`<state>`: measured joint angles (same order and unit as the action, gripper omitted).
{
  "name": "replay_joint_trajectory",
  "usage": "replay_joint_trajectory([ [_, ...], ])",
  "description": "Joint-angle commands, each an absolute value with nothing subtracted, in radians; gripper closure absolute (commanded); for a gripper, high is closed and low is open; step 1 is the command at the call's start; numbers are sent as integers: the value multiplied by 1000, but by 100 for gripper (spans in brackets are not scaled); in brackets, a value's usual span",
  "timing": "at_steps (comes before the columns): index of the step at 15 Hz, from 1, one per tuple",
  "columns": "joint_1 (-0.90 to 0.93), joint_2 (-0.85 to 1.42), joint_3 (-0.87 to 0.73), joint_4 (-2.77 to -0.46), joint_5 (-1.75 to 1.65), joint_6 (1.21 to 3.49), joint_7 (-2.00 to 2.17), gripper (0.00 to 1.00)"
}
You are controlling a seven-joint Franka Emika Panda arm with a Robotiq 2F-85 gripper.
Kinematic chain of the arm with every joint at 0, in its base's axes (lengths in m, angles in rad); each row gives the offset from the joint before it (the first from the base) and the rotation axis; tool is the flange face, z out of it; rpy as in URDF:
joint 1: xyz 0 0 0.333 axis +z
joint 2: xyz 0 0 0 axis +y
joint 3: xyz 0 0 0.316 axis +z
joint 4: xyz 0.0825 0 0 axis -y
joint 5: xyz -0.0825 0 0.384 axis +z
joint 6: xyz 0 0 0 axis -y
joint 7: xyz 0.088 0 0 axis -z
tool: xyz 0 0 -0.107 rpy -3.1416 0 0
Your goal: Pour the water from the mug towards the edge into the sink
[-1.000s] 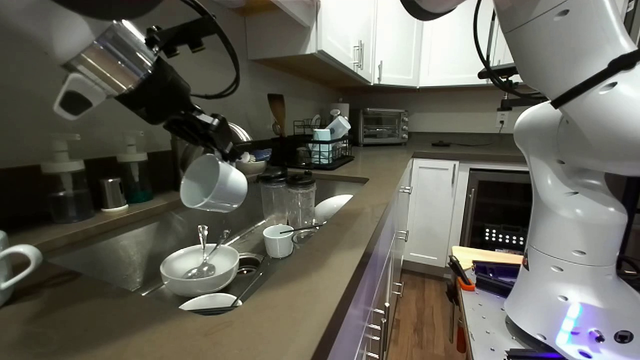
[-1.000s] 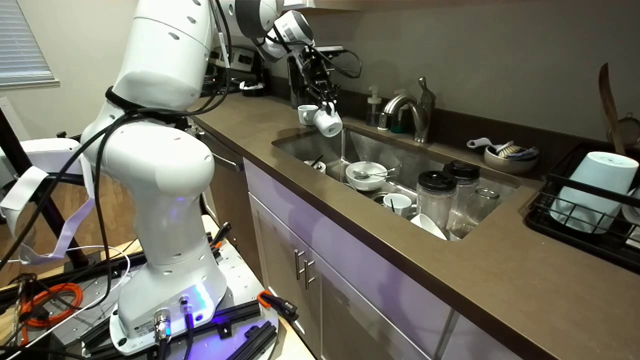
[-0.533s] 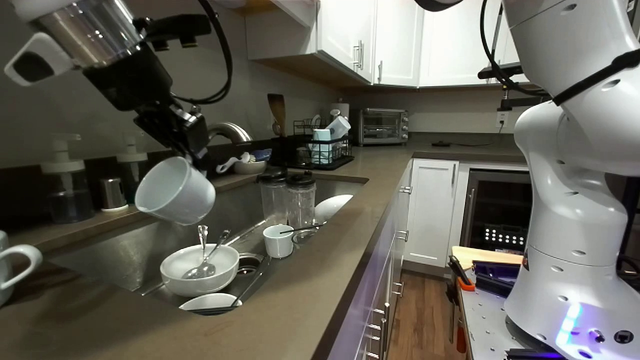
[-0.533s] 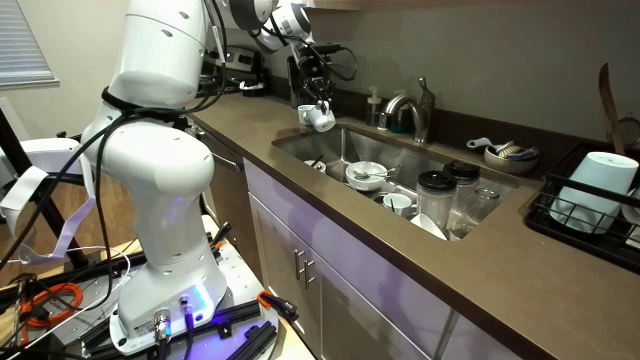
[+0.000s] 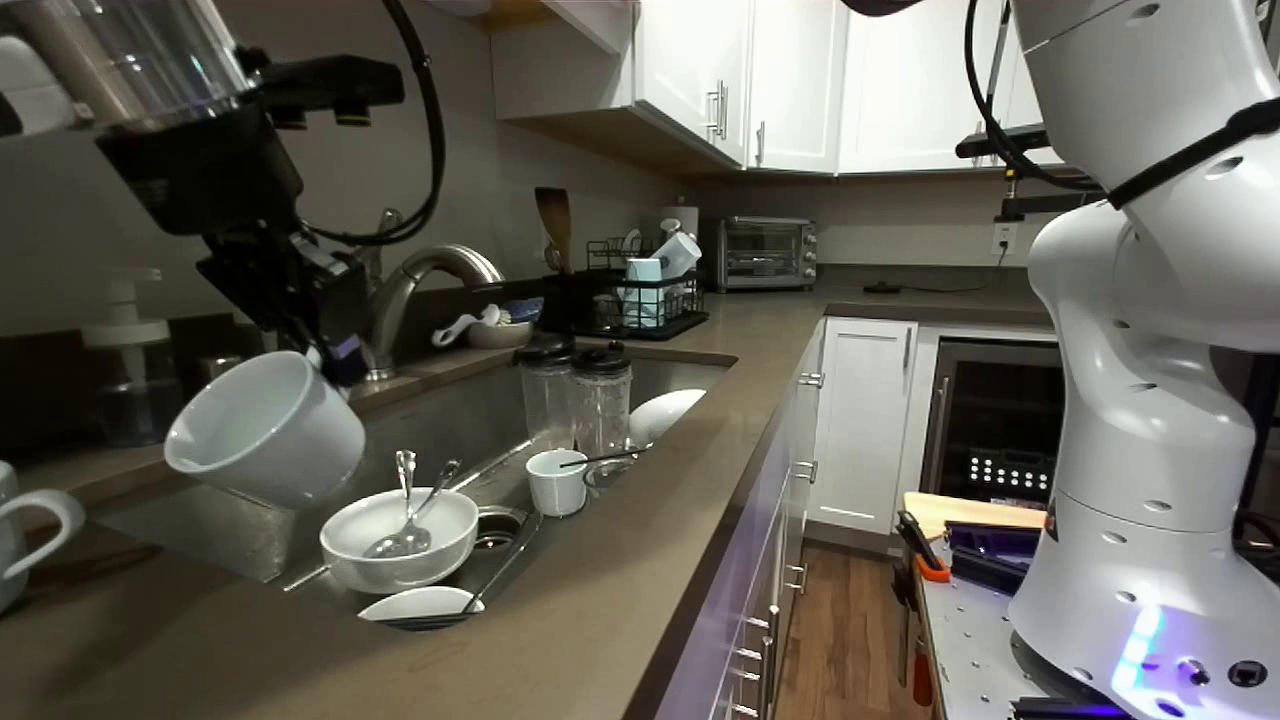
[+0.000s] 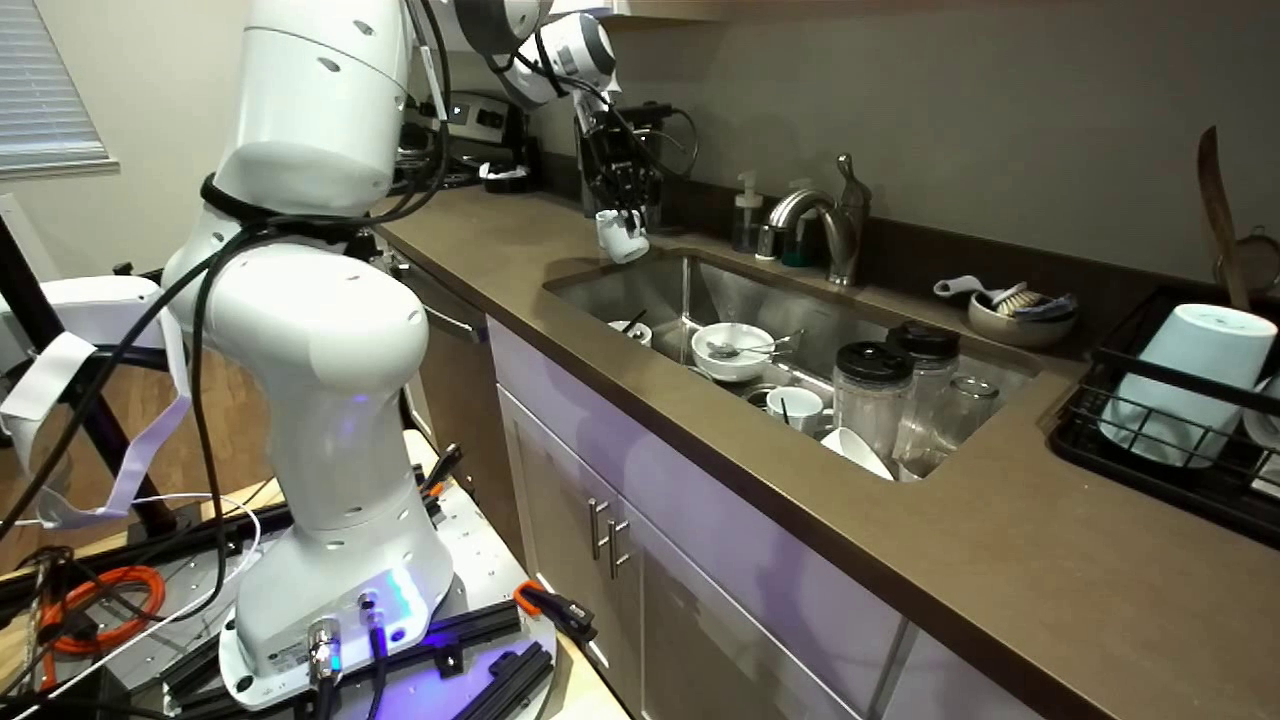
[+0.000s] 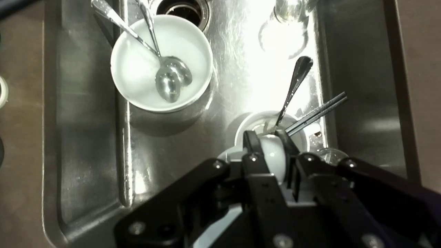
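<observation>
The tabletop [image 6: 1040, 570] spreads around and below my hand [image 7: 267, 137], and its long front edge [image 6: 800, 521] runs between the hand and the robot base [image 6: 340, 580]. Below the hand lies the stainless-steel sink [image 6: 740, 290]. The black dish rack [image 6: 1125, 474] sits on the tabletop, well apart from the hand, past the sink's farther end. The faucet [image 6: 843, 240] stands closer to the hand, behind the sink. Two clear black-lidded jars [image 6: 872, 395] stand in the sink, well away. A white bowl [image 7: 129, 70] sits in the sink below the hand, nearer than the jars. I have the white ceramic mug [image 5: 290, 455] pinched by its loop handle [image 7: 274, 158], the hand closed on it; the mug hangs tilted over the sink's end. Another white mug [image 5: 10, 555], cut off by the frame, stands on the tabletop near the hand. In the wrist view, a white cup [image 7: 252, 123] just past the hand holds chopsticks [image 7: 315, 115] and a dark-handled utensil [image 7: 299, 72]. I see two spoons [image 7: 167, 84] in the bowl.
</observation>
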<state>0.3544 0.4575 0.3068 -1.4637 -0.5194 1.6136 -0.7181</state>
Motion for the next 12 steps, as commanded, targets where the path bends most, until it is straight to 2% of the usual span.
replay_joint_trajectory([
  [1, 345, 402, 314, -1513, -468, 1662, -771, 94],
  [6, 346, 388, 324, -1519, -430, 1682, -808, 94],
  [12, 343, 412, 338, -1532, -378, 1838, -883, 94],
])
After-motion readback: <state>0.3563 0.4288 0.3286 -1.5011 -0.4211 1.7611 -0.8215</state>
